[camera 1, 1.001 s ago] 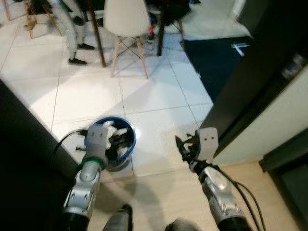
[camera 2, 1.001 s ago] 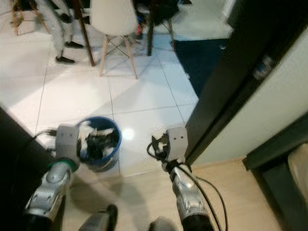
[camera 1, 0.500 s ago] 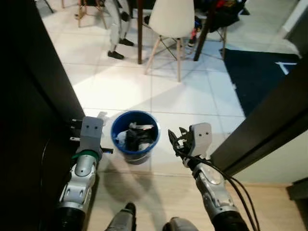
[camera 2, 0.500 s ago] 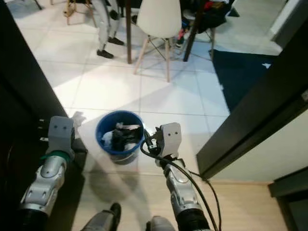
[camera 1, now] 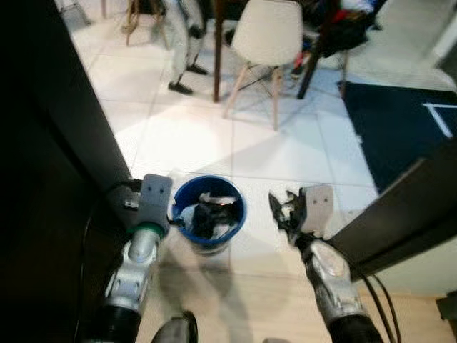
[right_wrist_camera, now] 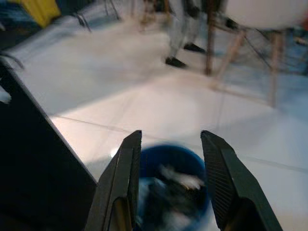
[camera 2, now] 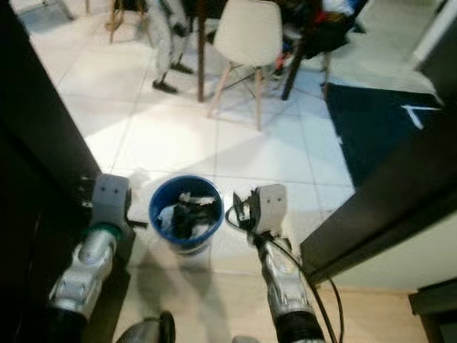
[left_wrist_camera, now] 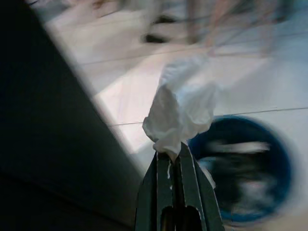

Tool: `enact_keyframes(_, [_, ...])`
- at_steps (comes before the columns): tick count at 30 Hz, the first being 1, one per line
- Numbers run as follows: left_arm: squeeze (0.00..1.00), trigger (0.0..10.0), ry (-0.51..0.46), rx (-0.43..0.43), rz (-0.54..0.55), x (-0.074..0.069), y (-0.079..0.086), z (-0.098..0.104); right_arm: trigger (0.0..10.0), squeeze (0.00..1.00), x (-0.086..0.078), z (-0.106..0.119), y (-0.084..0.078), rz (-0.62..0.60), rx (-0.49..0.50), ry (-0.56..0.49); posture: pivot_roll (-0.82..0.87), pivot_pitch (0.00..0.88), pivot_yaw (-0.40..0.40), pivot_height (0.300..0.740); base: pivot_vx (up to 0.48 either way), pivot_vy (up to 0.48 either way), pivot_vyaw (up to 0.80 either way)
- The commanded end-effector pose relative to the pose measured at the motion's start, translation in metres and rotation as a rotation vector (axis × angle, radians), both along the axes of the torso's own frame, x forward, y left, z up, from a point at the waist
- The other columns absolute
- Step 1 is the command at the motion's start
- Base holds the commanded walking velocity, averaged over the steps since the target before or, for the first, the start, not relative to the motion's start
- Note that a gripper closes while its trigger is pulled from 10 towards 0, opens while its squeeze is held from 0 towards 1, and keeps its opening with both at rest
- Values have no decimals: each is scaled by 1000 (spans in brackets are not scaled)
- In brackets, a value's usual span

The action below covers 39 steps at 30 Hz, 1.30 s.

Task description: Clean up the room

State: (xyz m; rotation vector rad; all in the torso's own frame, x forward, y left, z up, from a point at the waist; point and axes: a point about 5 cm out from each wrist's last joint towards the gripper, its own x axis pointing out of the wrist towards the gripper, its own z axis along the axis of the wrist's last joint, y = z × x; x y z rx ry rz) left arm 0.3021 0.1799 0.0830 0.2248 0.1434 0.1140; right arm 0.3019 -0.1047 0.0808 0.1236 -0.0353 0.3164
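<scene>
Dark door panel (camera 1: 50,143) on the far left. Left pincer (left_wrist_camera: 174,159) pressed together on a crumpled white tissue (left_wrist_camera: 180,113), held low beside the door, just left of the blue bin (camera 1: 208,212). Tissue not yet over the bin's mouth.

Bin stands on white floor tiles (camera 1: 271,153), already partly filled with dark and white scraps.

Right pincer (right_wrist_camera: 171,144) spread, holding nothing, hovering just right of the bin and aimed across it.

Beyond: white chair (camera 1: 269,39) at a table, a humanoid robot's legs (camera 1: 184,43) near it, dark mat (camera 1: 400,121) to the right.

Progress, as judged: some rubbish is binned, one piece is in hand. Left to do: carry the tissue over the rim and release. No other litter can be made out on the tiles nearby.
</scene>
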Motion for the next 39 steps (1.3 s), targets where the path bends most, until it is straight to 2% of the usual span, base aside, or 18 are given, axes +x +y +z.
enact_keyframes(1, [0, 10000, 9, -18, -38, 0, -14, -3, 10000, 0, -5, -11, -17, -49, -13, 37, -26, 65, 0, 740, 442, 0, 0])
enact_keyframes(13, [0, 10000, 6, -18, -52, 1, -15, -4, 10000, 0, -4, -12, -20, -72, -14, 43, -28, 62, 1, 740, 421, 0, 0])
enact_keyframes(19, [0, 10000, 23, -51, -111, 1, -21, -4, 10000, 0, -2, -12, -22, -95, -10, 48, -28, 62, 1, 740, 0, 0, -735])
enact_keyframes(23, [0, 10000, 57, -96, -209, -2, -33, -7, 10000, 0, -2, -12, -23, -98, -26, 44, -26, 63, 3, 740, 0, 0, 0])
enact_keyframes(33, [0, 10000, 78, -132, -253, -3, -40, -9, 10000, 0, -3, -13, -21, -92, -23, 43, -26, 67, 5, 740, 0, 0, 0])
enact_keyframes(38, [0, 10000, 144, -127, -302, -2, -45, -20, 10000, 0, -2, -12, -20, -90, -25, 39, -23, 72, 2, 740, 0, 0, 0])
enact_keyframes(39, [0, 10000, 200, -137, -335, -1, -50, -28, 10000, 0, -2, -10, -18, -80, -35, 26, -24, 80, -1, 740, 0, 0, 0])
